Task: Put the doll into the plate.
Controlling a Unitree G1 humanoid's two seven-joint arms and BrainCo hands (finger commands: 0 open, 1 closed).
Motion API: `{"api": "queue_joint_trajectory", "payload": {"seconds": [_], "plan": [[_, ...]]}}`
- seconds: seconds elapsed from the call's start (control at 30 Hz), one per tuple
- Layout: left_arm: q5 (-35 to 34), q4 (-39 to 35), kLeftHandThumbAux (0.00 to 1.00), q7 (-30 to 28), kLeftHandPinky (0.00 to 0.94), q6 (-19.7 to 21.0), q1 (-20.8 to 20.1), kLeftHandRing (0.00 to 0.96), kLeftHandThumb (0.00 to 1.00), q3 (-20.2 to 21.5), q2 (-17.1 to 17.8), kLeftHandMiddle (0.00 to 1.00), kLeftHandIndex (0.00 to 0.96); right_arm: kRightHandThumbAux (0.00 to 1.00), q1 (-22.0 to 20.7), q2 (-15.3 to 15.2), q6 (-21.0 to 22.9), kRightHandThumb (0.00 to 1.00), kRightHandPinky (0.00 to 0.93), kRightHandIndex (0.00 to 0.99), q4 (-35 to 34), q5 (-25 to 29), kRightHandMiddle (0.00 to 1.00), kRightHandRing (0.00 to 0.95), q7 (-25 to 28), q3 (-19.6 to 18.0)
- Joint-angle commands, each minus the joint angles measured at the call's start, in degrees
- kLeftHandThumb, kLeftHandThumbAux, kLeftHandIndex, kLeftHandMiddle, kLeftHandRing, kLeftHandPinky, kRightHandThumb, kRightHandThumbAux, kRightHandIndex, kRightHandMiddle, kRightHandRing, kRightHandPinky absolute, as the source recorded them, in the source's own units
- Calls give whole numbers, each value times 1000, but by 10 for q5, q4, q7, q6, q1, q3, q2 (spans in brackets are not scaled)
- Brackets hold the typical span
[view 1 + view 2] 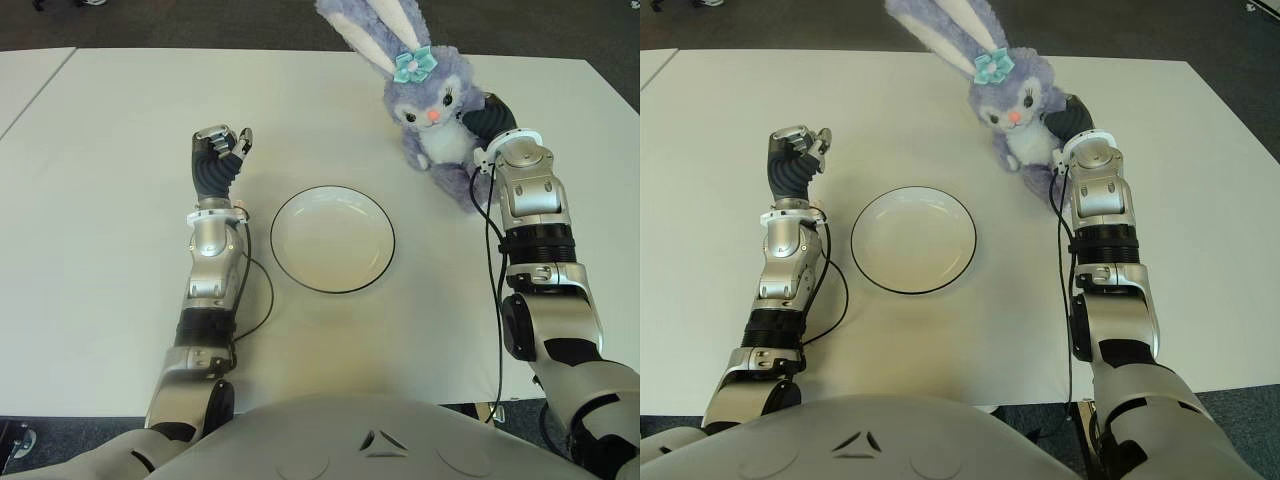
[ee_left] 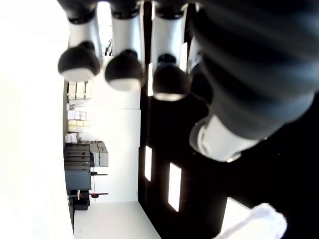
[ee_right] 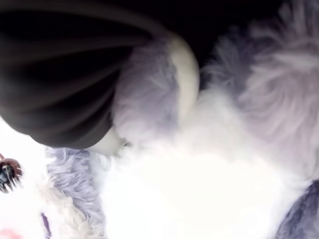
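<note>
A purple-and-white rabbit doll (image 1: 430, 105) with long ears and a teal bow sits upright on the white table (image 1: 100, 200), at the far right. My right hand (image 1: 490, 115) is pressed against its right side and wraps it; most of the fingers are hidden behind the fur. In the right wrist view the doll's fur (image 3: 199, 174) fills the picture, with a dark finger (image 3: 65, 99) sunk into it. The white plate (image 1: 332, 240) with a dark rim lies empty at the table's middle, left and nearer than the doll. My left hand (image 1: 222, 150) shows left of the plate, fingers (image 2: 122, 69) curled, holding nothing.
The table's far edge runs just behind the doll, with dark floor beyond. A second white table (image 1: 30, 70) adjoins at the far left. Cables hang along both forearms.
</note>
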Motion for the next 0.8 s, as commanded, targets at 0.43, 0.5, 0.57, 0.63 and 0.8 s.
{"api": "queue_joint_trajectory", "payload": {"seconds": [0.43, 0.5, 0.57, 0.63, 0.8], "plan": [[-2, 57, 789, -13, 856, -5, 63, 871, 397, -6, -15, 867, 802, 683, 46, -34, 64, 851, 868, 386, -245, -36, 516, 865, 48, 65], [-3, 58, 788, -13, 851, -6, 63, 869, 397, -5, -15, 864, 800, 682, 48, -49, 20, 851, 879, 387, -241, -57, 519, 869, 45, 82], [-3, 61, 786, -12, 845, -7, 61, 867, 397, -5, -15, 861, 797, 681, 48, -54, -2, 852, 887, 389, -241, -69, 522, 872, 43, 91], [-2, 63, 785, -12, 843, -7, 60, 865, 398, -5, -15, 859, 795, 681, 49, -57, -23, 852, 890, 389, -240, -78, 523, 874, 40, 96], [-3, 65, 782, -11, 843, -8, 59, 862, 397, -4, -15, 856, 792, 679, 54, -75, -141, 854, 884, 395, -229, -116, 531, 881, 17, 109]]}}
